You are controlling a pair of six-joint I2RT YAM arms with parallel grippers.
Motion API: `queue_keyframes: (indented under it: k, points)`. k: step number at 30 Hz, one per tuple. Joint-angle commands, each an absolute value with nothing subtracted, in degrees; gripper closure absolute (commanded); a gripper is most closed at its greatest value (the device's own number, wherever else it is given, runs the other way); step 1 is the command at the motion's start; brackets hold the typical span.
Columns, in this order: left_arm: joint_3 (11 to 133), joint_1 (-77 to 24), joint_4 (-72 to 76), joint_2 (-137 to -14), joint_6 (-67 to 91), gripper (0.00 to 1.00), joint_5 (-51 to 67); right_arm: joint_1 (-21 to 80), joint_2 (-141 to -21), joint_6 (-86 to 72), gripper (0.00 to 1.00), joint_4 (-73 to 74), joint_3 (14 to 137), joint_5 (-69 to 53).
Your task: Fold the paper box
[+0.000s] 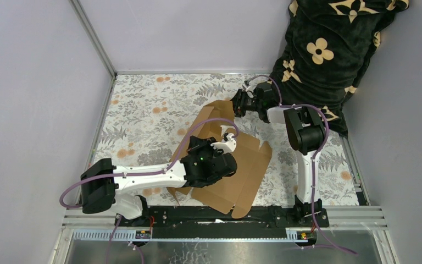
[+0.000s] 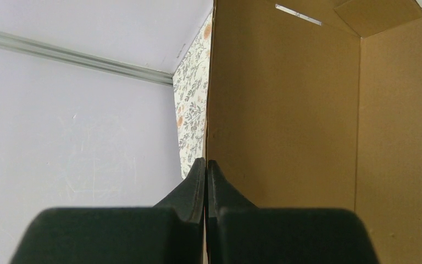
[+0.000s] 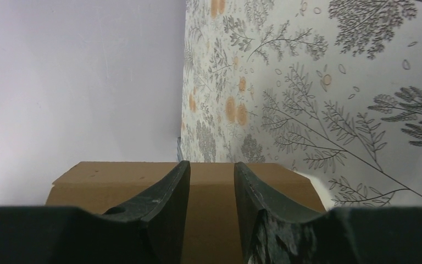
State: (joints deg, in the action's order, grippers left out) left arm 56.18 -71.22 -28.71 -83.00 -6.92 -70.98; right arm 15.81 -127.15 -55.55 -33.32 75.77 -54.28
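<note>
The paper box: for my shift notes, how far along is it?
Done: one wall of the paper box stands upright. In hand: the left gripper pinches that wall's edge; the right gripper, jaws apart, sits at the far flap. Left: near flaps lie flat, box unclosed.

A floral tablecloth (image 1: 148,110) covers the table, pale, printed with grey fern sprigs and small orange blossoms; the same print shows in the left wrist view (image 2: 192,104) and fills the right side of the right wrist view (image 3: 318,82). Plain pale lilac walls (image 1: 33,82) close the space in on three sides, joined at the far left corner by a slanting metal post (image 1: 93,36). A dark plush blanket (image 1: 329,49) with beige flower motifs is heaped in the far right corner, its lower part lying on the cloth
</note>
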Motion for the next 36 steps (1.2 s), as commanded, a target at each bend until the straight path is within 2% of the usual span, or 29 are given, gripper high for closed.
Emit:
queue_keyframes:
  k: [1,21,36]
  points:
    - [55.63,-71.63,-26.87,-84.42,-3.13,1.0,-69.59,16.93,-123.0,-55.37,0.57,-36.27,75.08,-56.68]
    - [55.46,-71.48,-26.54,-83.56,-3.5,1.0,-69.87,19.25,-120.35,-54.35,0.58,-38.27,70.09,-57.41]
    - [57.02,-71.59,-27.22,-85.3,-3.87,1.0,-68.88,19.51,-117.78,-57.89,0.57,-52.87,60.46,-60.31]
